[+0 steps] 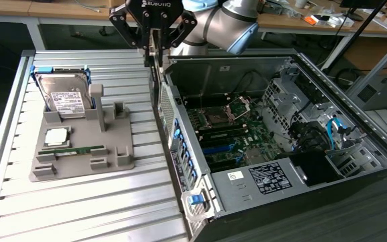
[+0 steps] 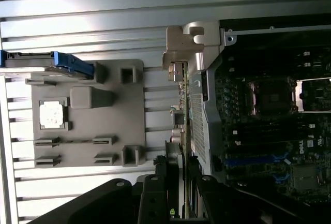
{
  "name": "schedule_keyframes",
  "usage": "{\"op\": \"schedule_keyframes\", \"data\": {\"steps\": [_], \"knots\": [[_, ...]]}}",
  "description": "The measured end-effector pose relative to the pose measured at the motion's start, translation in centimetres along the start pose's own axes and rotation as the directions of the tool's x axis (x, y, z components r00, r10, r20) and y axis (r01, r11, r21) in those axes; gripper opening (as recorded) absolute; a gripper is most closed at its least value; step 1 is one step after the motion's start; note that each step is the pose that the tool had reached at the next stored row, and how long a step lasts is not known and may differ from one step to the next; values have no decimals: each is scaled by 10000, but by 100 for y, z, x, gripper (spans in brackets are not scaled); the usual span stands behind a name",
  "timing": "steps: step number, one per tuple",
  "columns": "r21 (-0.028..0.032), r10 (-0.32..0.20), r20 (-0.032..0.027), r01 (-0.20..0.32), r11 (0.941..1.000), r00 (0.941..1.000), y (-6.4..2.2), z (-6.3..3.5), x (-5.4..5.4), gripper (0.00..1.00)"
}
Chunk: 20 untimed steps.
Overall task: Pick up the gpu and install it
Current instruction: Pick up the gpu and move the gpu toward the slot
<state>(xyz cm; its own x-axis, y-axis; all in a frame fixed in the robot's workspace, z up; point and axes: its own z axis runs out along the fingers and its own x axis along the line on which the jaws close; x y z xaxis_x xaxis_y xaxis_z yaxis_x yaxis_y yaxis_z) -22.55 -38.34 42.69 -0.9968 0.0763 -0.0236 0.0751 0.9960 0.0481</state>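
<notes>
Our black end effector (image 2: 177,164) was closed narrowly on the gpu (image 2: 181,94), a thin dark circuit card held edge-on, its silvery stamped-metal bracket at the end away from the fingers. The card hung along the perforated rear wall of the open grey steel computer case (image 2: 199,115), seemingly just outside it. We judged the main risk to be the bracket snagging that wall's rim. A tilted grip could also miss the blue slot (image 1: 213,148) on the dark green motherboard (image 1: 237,136). Beyond lay the ribbed aluminium worktop (image 1: 79,201) and the matte grey moulded plastic holder (image 1: 113,151), with a silver hard drive (image 1: 67,98) propped in it.
</notes>
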Motion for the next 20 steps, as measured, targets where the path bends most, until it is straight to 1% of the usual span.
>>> {"op": "schedule_keyframes", "data": {"steps": [20], "knots": [[0,0,0,0,10000,10000,13,5,-169,27]]}}
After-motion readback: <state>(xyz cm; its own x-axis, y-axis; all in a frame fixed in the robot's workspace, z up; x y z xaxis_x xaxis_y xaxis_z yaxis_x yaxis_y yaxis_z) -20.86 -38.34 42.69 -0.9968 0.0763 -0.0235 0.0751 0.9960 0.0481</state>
